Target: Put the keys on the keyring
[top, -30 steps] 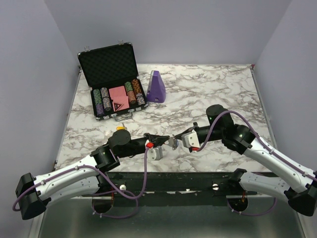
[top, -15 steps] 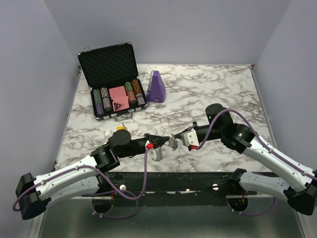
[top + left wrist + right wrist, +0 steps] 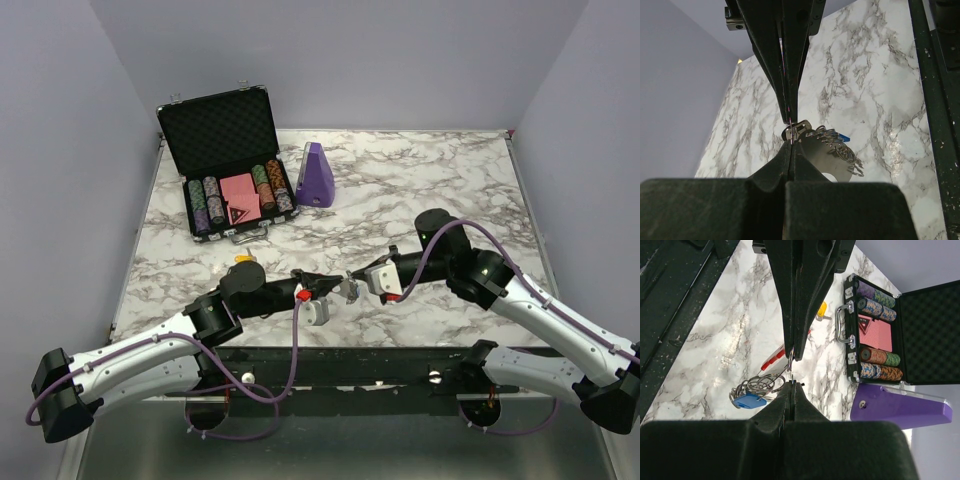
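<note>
Two pincers meet nose to nose above the near edge of the marble tabletop point(image 3: 430, 180) in the overhead view. They are the left pincer point(image 3: 333, 288) and the right pincer point(image 3: 354, 282), and the keyring point(image 3: 346, 290) is a small silvery bundle caught between them, seemingly held up so both sides can work it. A yellow-tagged key point(image 3: 243, 259) lies apart beside the left arm, not yet on the ring. An open poker chip case point(image 3: 225, 170) and a purple wedge point(image 3: 316, 175) sit well back.

From the left wrist, that pincer is pressed together on what looks like a flat silvery key point(image 3: 820, 161), with the ring's chain loops and a blue tag point(image 3: 844, 137) dangling just beyond.

From the right wrist, that pincer is clamped on a thin wire of the keyring, with the loops and blue tag hanging below. My guess is that one side steadies the ring while the other feeds the key
</note>
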Action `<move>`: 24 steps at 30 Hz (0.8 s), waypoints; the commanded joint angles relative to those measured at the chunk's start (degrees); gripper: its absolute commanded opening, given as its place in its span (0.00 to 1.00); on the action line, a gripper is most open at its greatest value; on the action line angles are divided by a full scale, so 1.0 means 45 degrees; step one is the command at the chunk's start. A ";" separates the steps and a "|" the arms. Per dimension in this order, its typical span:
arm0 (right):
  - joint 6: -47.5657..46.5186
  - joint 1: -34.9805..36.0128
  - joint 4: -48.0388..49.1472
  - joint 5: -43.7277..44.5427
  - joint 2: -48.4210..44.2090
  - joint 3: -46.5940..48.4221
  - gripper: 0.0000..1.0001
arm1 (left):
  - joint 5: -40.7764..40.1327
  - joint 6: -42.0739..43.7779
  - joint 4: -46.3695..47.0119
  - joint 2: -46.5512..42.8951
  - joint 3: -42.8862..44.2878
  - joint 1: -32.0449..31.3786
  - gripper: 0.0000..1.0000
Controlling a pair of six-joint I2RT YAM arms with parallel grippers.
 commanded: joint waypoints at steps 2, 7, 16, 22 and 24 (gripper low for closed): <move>0.0189 0.0110 -0.0073 -0.0464 0.0006 0.0466 0.00 | 0.0342 0.0189 0.0078 -0.0004 0.0013 -0.0100 0.00; 0.0053 0.0110 -0.0249 -0.0601 0.0065 0.0524 0.00 | 0.0225 0.0189 0.0078 -0.0023 0.0013 -0.0100 0.00; 0.0150 0.0110 -0.0288 -0.0192 0.0084 0.0544 0.01 | 0.0030 0.0306 0.0078 -0.0121 -0.0026 -0.0100 0.00; 0.0287 0.0110 -0.0366 0.0044 0.0065 0.0563 0.00 | -0.0224 0.0541 -0.0019 -0.0257 -0.0065 -0.0100 0.00; 0.0287 0.0110 -0.0405 0.0044 0.0065 0.0544 0.00 | -0.0243 0.0560 -0.0020 -0.0238 -0.0084 -0.0100 0.00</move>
